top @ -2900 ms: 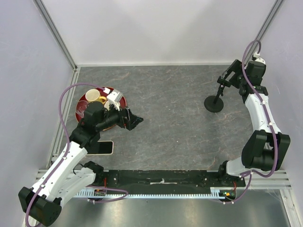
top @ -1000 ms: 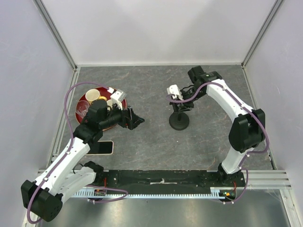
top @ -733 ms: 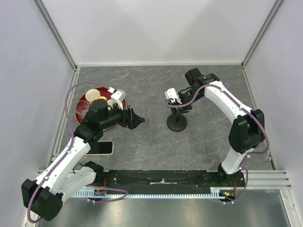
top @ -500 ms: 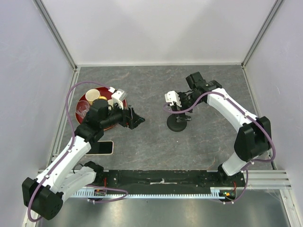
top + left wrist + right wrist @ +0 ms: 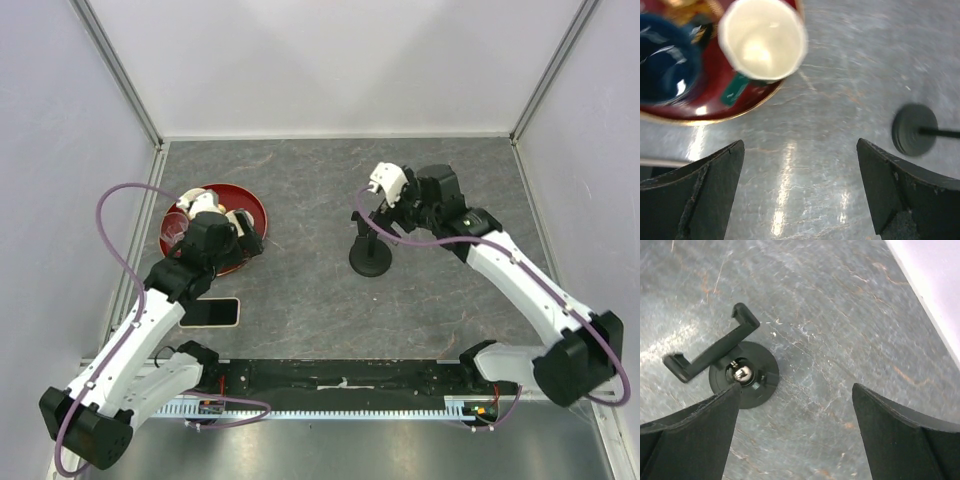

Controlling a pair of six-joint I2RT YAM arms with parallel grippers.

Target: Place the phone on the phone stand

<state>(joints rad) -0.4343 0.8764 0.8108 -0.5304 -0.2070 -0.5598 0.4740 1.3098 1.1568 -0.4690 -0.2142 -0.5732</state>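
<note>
The phone lies flat on the table, screen up, at the near left beside my left arm. The phone stand stands upright mid-table, its cradle empty. In the right wrist view its cradle and disc base sit just ahead and left of the fingers. My right gripper is open and empty just right of the stand's top, not touching it. My left gripper is open and empty over the near right edge of the red tray. From the left wrist view the stand's base shows at the right.
A red round tray at the left holds a cream cup, a blue cup and other small items. Cage walls and posts close in the table at the back and sides.
My right gripper carried the stand from the right side to mid-table, then let go and drew back to the right. My left gripper pulled back towards the tray.
</note>
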